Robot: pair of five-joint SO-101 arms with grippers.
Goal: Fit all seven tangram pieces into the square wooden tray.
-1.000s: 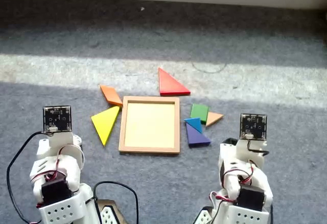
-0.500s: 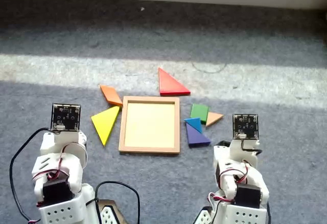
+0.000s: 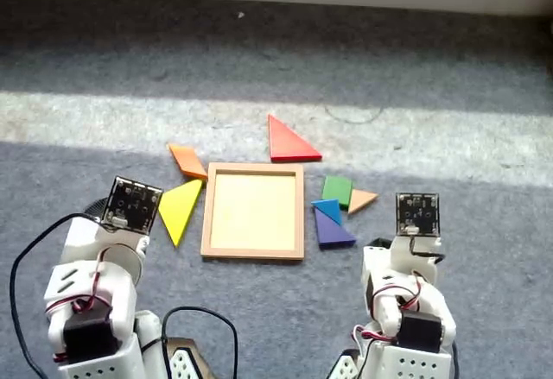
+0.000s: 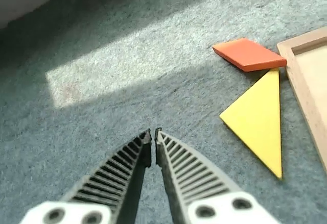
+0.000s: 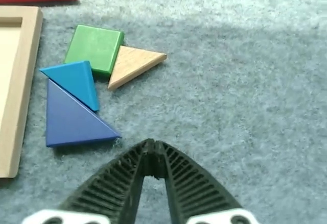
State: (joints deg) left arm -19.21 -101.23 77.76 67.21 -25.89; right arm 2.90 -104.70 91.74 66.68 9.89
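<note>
The square wooden tray [image 3: 254, 168] is seen lying flat on the grey carpet [image 3: 449, 68], between the two arms and a little beyond them. All seven tangram pieces are found on the carpet outside the tray. The red triangle [image 3: 289, 142] is placed just beyond the far rim. The orange parallelogram [image 3: 187, 161] is set off the far left corner. The yellow triangle [image 3: 179, 208] is laid just beside the left rim, with one tip drawn up close to the orange parallelogram; whether the two touch cannot be told. To the right of the tray four pieces are clustered: the green square [image 3: 337, 191], the plain wooden triangle [image 3: 363, 199] pressed against its right side, the light blue triangle [image 3: 328, 211] tucked against its near edge, and the dark blue triangle [image 3: 333, 230] laid along the light blue one, near the tray's right rim. The left gripper [image 4: 153, 133] is held over bare carpet, near the yellow triangle and apart from it, with its jaws clenched on nothing. The right gripper [image 5: 152, 145] is held over the carpet on the near side of the dark blue triangle, apart from it, its jaws likewise pressed together with nothing between them
</note>
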